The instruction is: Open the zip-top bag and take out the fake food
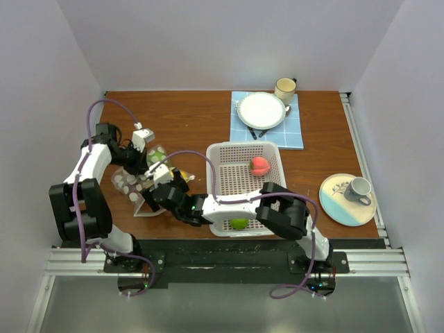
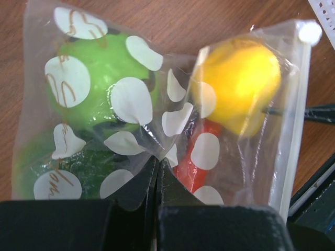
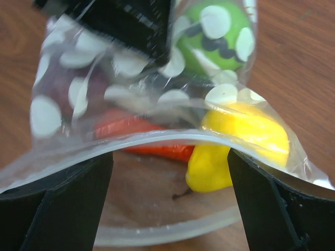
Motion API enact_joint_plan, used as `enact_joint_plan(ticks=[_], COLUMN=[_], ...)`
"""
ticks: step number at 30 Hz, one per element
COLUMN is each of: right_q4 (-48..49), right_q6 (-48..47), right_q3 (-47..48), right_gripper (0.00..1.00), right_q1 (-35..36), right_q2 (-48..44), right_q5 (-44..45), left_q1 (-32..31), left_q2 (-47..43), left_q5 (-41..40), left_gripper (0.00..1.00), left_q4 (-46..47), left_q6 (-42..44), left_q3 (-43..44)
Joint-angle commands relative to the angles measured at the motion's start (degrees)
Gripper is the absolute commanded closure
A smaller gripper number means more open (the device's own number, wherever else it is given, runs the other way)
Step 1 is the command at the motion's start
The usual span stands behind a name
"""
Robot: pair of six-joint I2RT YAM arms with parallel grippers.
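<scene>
Brown wooden tabletop (image 1: 187,118), walled in white on three sides, carries everything. At its left-centre lies the clear zip-top bag (image 1: 135,189) printed with white polka dots. Inside it sit a green plastic watermelon (image 2: 99,78), a yellow plastic pear (image 2: 241,78) and a long red plastic vegetable (image 3: 141,137), with a purplish shape behind the film too blurred to name. The bag's mouth gapes, its two zip strips apart, and the pear lies just inside it. Just right of the bag stands a white perforated plastic basket (image 1: 220,156) holding a pink plastic peach (image 1: 259,165) toward its far end and a green plastic fruit (image 1: 238,223) at its near end. Farther back, a white round plate (image 1: 261,109) rests on a blue checked mat (image 1: 295,135) with a cream mug (image 1: 285,87) at the mat's far corner. Near the right edge a grey cup (image 1: 358,189) stands on a blue-and-cream plate (image 1: 340,208).

The left gripper (image 2: 158,170) is clamped tight, its fingers pressed together on a fold of the bag's film between watermelon and pear. The right gripper (image 3: 170,175) is spread wide at the bag's mouth, the upper zip strip arching across from one finger to the other, and its fingers flank the mouth without closing on it.
</scene>
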Motion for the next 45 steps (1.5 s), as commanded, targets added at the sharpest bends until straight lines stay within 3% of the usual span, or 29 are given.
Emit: enact_joint_plan(ticks=[1,7,20,34,40,45], right_q4=[-0.56,-7.15,-8.3,-9.79,-15.75,-16.21], right_q6=[1.0,-0.41,5.39,6.08,11.18,15.14], right_q3=[4.46,6.31,-1.78,8.14,13.33,11.93], right_gripper=[0.02,0.01,0.01,0.01,0.01,0.02], right_q1=[-1.57,-1.66,-1.48,-2.89,-4.82,-6.14], right_q2=[1.11,2.35,-0.73,4.01,8.32,8.68], right_q5=[1.88,6.01,9.27,20.95,21.84,19.65], left_q1=[-0.01,-0.01,0.08,0.08,0.08,0.08], left_q2=[-1.35,-1.44,-0.82,-0.82,-1.26,-1.61], left_q5=[0.47,-0.4,0.03,-0.14,-0.49,-1.11], left_gripper=[1.0,1.0,1.0,1.0,1.0,1.0], left_q4=[-0.01,0.6,0.43,-0.8,-1.33,-0.98], left_q6=[0.94,1.64,1.64,2.7,3.75,4.37], left_q3=[-0.48,-1.27,-0.92,-1.01,-1.36,-1.89])
